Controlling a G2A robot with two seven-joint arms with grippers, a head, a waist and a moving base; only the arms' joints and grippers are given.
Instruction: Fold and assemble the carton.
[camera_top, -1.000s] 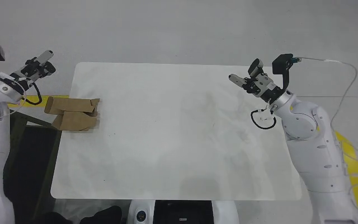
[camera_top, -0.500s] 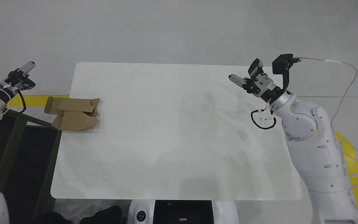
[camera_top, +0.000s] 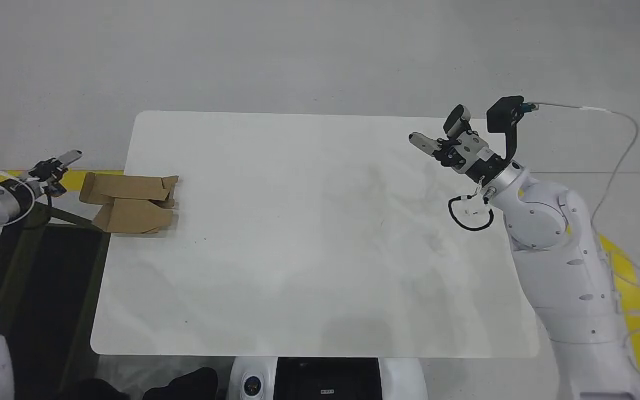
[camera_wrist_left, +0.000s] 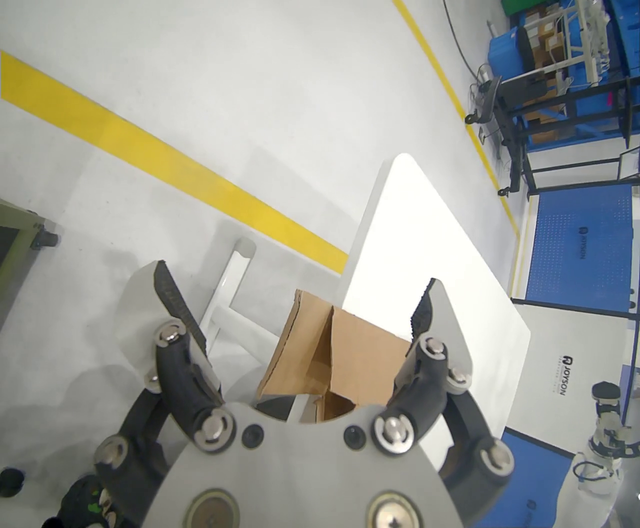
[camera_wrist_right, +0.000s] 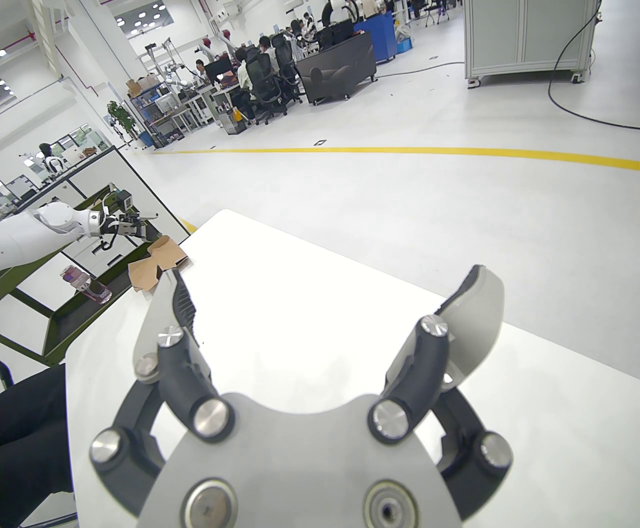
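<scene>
The carton (camera_top: 128, 202) is brown corrugated cardboard, still flat and only partly folded, with its flaps lying unevenly. It rests on the left edge of the white table (camera_top: 330, 230) and overhangs it. The left gripper (camera_top: 60, 165) hangs off the table just beside the carton, jaws spread and empty. The right gripper (camera_top: 437, 130) is over the table's far right part, also spread and empty. A yellow line (camera_wrist_left: 175, 160) crosses the pale floor, and a dark green cart (camera_wrist_right: 65, 320) stands by the table's left side.
</scene>
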